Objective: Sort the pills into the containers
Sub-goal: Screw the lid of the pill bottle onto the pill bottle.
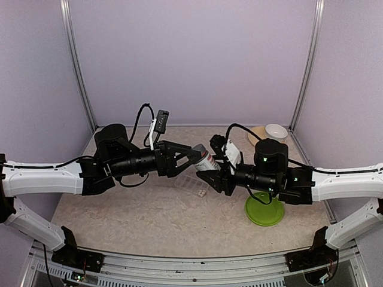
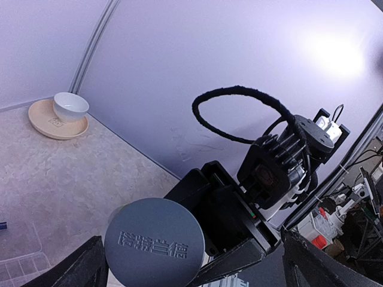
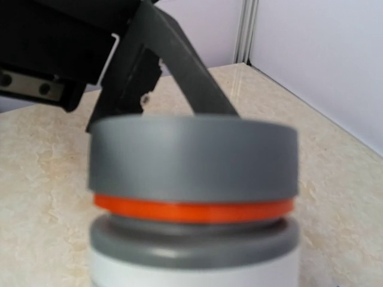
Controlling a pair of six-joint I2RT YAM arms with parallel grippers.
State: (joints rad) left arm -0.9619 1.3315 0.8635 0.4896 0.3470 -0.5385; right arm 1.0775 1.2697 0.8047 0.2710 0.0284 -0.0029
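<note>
Closing the left hand (image 1: pixel 201 156) squarely on the grey cap (image 2: pixel 154 240) before twisting seems wise; it gapes wide around it. The right hand (image 1: pixel 207 173) clamps the bottle (image 1: pixel 207 161) below. The pill box (image 1: pixel 192 184), clear, flat and compartmented, lies on the table (image 1: pixel 119 209) just beneath the bottle.
</note>
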